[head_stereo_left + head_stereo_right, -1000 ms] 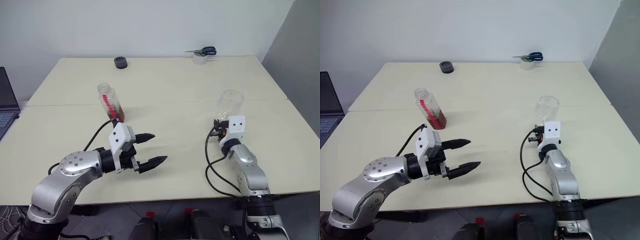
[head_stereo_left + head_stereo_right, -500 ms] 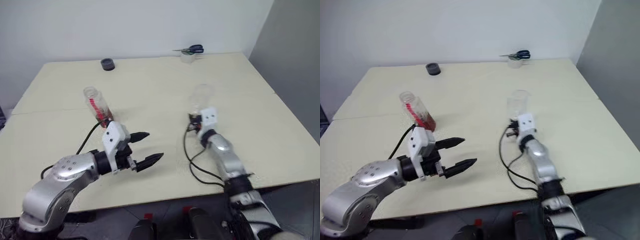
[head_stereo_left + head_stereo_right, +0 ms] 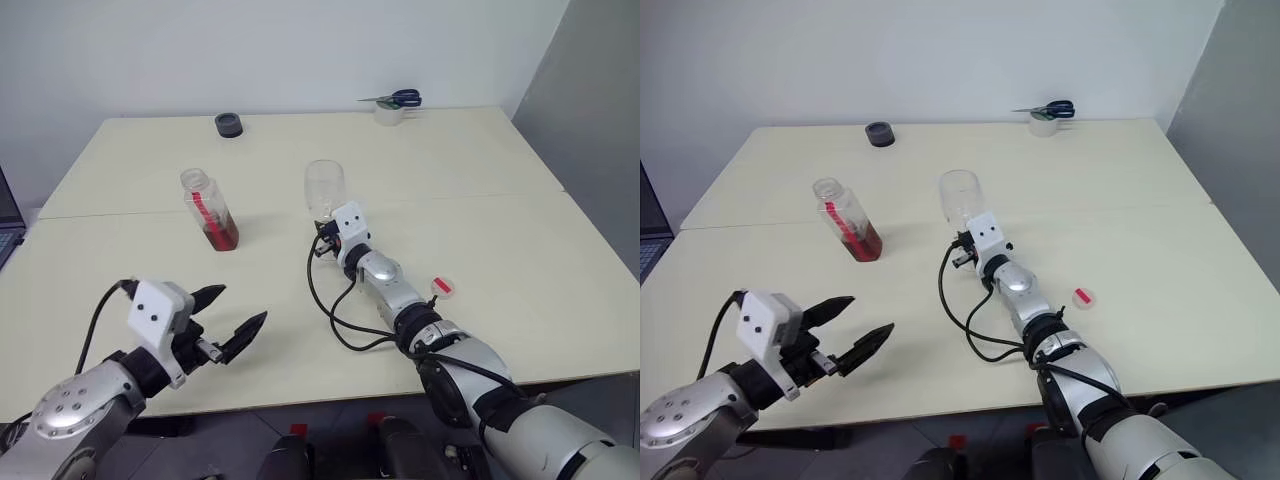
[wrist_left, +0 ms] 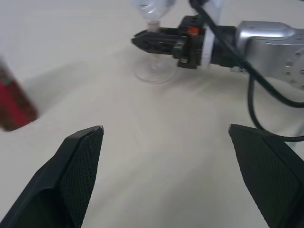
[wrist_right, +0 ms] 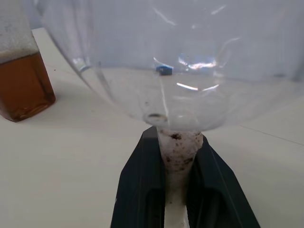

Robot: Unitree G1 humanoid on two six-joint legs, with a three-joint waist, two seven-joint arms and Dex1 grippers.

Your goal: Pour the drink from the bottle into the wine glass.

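Right gripper has slid the wine glass toward the bottle, jaws clamped on its stem; foot probably on the bench. Left gripper pulled back, jaws apart, for the bottle.

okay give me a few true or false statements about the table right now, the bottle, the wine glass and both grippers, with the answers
1. The right gripper is shut on the wine glass stem. True.
2. The bottle has its cap on. False: its neck is open, and a red cap lies on the table.
3. The left gripper is open and holds nothing. True.
4. The wine glass is full of drink. False: its bowl looks empty; the drink is in the bottle.
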